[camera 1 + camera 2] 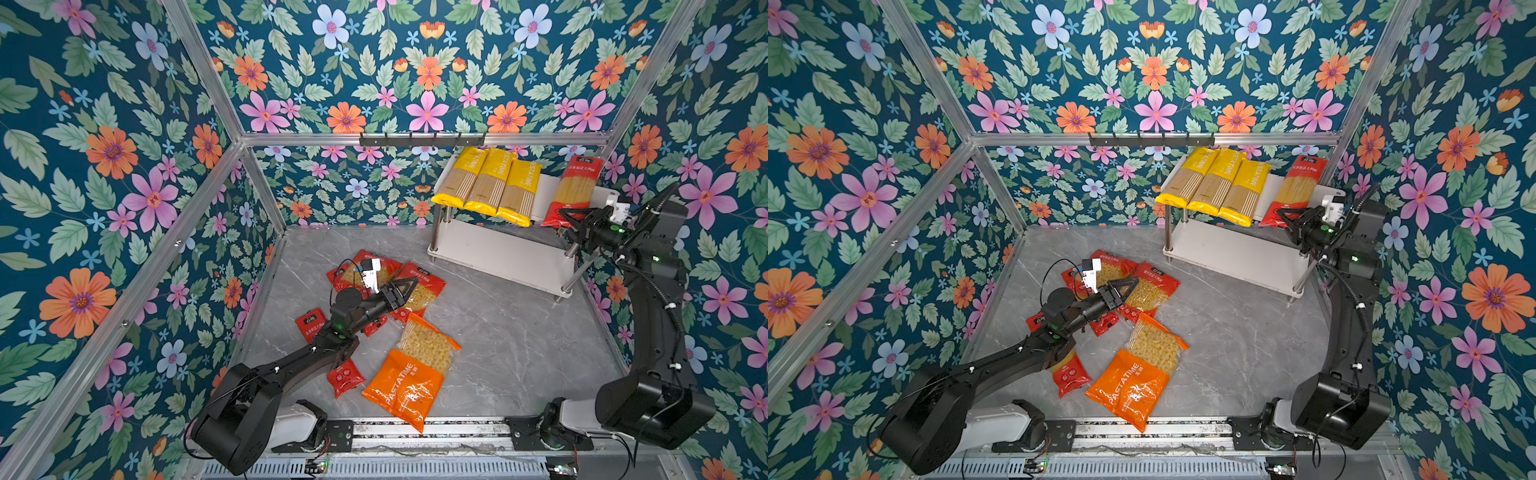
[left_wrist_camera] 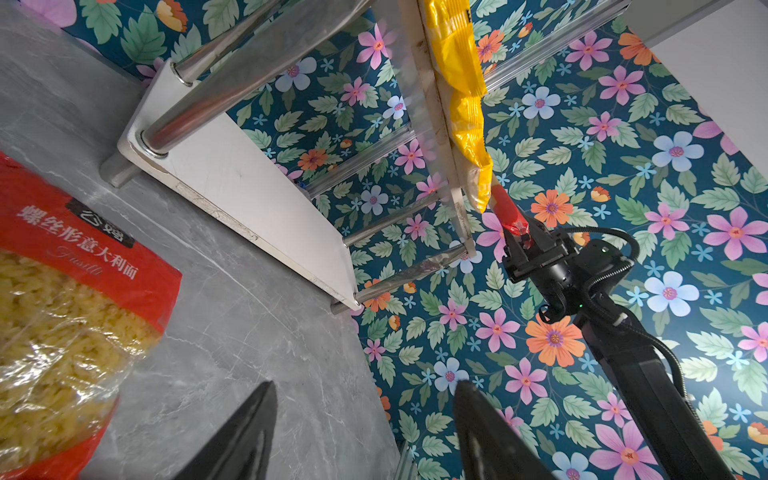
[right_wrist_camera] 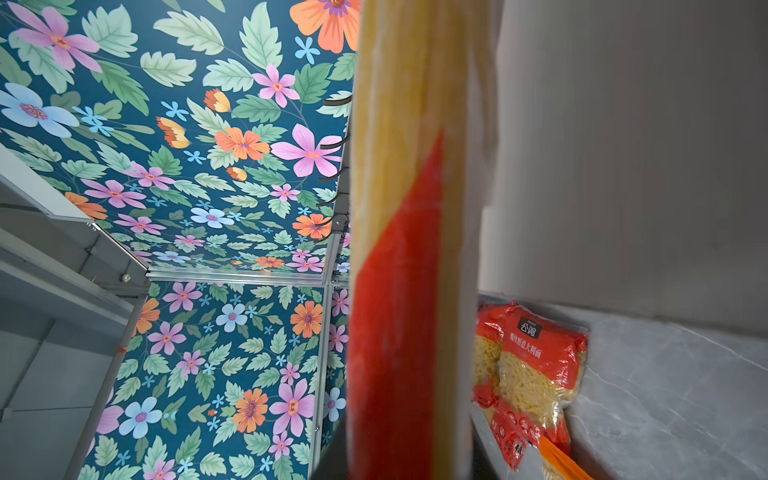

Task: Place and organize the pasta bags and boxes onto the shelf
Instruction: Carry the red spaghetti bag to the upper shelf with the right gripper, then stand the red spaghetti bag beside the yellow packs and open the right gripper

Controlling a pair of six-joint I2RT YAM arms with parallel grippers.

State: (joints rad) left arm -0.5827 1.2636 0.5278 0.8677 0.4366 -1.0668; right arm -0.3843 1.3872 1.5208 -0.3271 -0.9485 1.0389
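Three yellow spaghetti packs (image 1: pixel 486 183) lie side by side on the top board of the shelf (image 1: pixel 498 257). To their right a long red spaghetti pack (image 1: pixel 575 191) rests on that board, and my right gripper (image 1: pixel 569 218) is shut on its near red end (image 2: pixel 515 220); the pack (image 3: pixel 399 291) runs down the middle of the right wrist view. My left gripper (image 1: pixel 409 286) hangs open and empty well above two red macaroni bags (image 1: pixel 419 286), with its fingertips (image 2: pixel 266 399) apart over bare floor. An orange macaroni bag (image 1: pixel 409 382) lies nearer the front. A red spaghetti pack lies partly hidden under the left arm.
The black hook rail (image 1: pixel 422 139) hangs on the back frame above the shelf. The shelf's lower board (image 2: pixel 249 199) carries nothing. Grey marble floor (image 1: pixel 519 332) stretches between the bags and the right arm's base. Flowered walls close in on three sides.
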